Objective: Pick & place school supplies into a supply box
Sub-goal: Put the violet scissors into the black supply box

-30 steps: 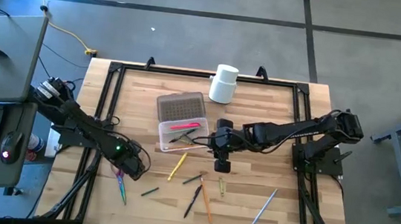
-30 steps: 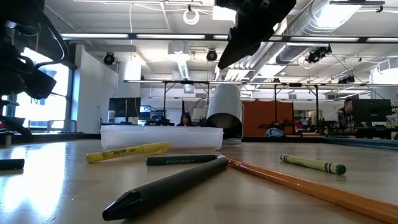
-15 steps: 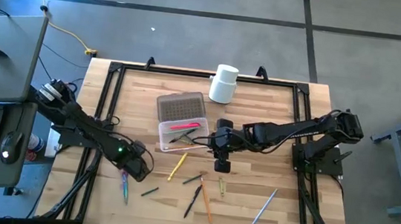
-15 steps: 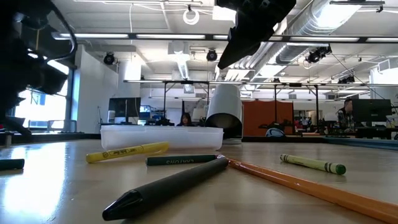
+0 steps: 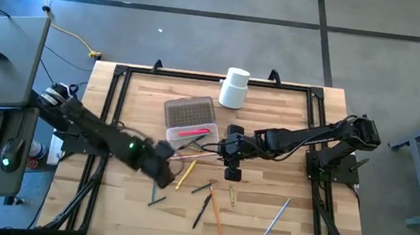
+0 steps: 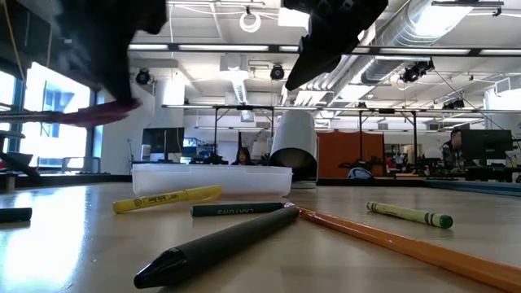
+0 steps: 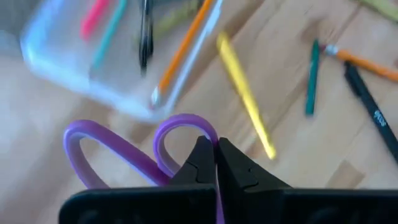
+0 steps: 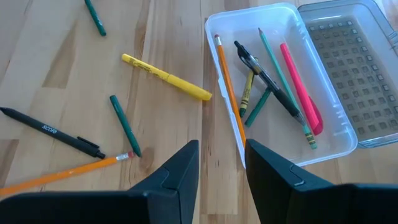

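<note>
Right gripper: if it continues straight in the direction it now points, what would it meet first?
Probably the orange pencil leaning on the near wall of the supply box, straight ahead of the open right gripper; depth is uncertain.

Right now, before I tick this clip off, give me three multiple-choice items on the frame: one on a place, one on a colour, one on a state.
1. Where does the orange pencil ahead of the right gripper lie?
A. Wholly on the wood
B. Inside the supply box, along its wall
C. Inside the white container

2. What colour are the handles of the scissors?
A. Purple
B. Green
C. Orange

3. How is the left gripper?
A. Wide open above the table
B. Out of every view
C. Shut on a scissors handle

Answers: 1 B, the right wrist view shows the pencil inside the box, along its near wall; 2 A, both loops in the left wrist view are purple; 3 C, that view shows the fingers pinched together on one loop. The right gripper hangs open near the box.
</note>
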Tool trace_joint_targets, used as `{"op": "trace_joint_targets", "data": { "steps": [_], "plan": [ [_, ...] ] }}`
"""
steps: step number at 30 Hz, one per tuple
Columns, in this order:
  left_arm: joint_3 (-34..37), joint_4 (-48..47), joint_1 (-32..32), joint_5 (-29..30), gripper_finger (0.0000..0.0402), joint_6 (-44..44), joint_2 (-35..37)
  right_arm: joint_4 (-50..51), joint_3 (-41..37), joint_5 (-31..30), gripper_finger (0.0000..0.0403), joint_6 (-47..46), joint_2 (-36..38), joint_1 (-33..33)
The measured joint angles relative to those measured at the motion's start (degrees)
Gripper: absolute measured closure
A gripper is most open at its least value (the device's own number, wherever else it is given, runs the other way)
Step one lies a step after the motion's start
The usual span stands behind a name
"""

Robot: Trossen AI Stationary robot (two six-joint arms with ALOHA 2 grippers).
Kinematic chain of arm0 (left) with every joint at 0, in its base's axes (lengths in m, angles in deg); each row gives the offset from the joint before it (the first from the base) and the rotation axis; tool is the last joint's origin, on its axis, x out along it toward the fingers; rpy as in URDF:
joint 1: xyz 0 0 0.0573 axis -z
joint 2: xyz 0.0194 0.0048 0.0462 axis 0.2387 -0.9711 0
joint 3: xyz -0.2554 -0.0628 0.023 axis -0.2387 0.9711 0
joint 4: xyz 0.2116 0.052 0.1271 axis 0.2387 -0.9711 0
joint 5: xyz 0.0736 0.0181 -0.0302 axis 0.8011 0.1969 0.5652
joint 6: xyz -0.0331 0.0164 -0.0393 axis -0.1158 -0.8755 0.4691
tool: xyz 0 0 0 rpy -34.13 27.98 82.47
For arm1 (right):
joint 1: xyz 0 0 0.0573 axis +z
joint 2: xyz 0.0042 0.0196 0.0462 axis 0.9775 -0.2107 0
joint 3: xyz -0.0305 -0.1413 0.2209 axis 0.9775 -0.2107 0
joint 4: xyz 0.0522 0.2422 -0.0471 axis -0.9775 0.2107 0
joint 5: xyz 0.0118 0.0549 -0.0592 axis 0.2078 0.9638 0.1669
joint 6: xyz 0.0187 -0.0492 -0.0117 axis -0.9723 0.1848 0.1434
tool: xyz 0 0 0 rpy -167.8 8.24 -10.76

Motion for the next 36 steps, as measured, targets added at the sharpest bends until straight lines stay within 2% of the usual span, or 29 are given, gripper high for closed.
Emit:
{"op": "trace_joint_targets", "data": {
  "steps": [3,10,13,17,22,29,36],
  "plan": [
    [-2.2,2.2,-5.6,-1.1,0.0383,-13.0,0.0,3.9,0.0,0.1,0.0289,-2.5,0.1,0.0],
    [-6.2,9.4,-17.1,-1.9,0.0376,-38.9,-3.0,19.6,0.0,-0.6,0.0289,-19.5,0.2,0.7],
    [-9.3,8.7,-20.0,-1.8,0.0377,-49.4,-6.1,20.8,0.0,-2.8,0.0289,-19.8,0.2,1.8],
    [-13.9,9.7,-22.7,-1.6,0.0378,-59.0,-10.6,21.0,0.0,-3.4,0.0289,-15.2,0.2,2.6],
    [-17.0,12.3,-24.2,-0.4,0.0372,-61.8,-15.8,21.3,0.0,-3.8,0.0289,-13.2,0.2,2.7],
    [-16.9,9.5,-25.2,0.0,0.0370,-63.3,-21.1,21.1,0.0,-3.9,0.0289,-10.3,0.2,2.7],
    [-16.9,9.5,-25.1,-0.2,0.0319,-66.0,-25.2,20.6,0.0,-3.8,0.0289,-10.0,0.2,2.7]
  ]
}}
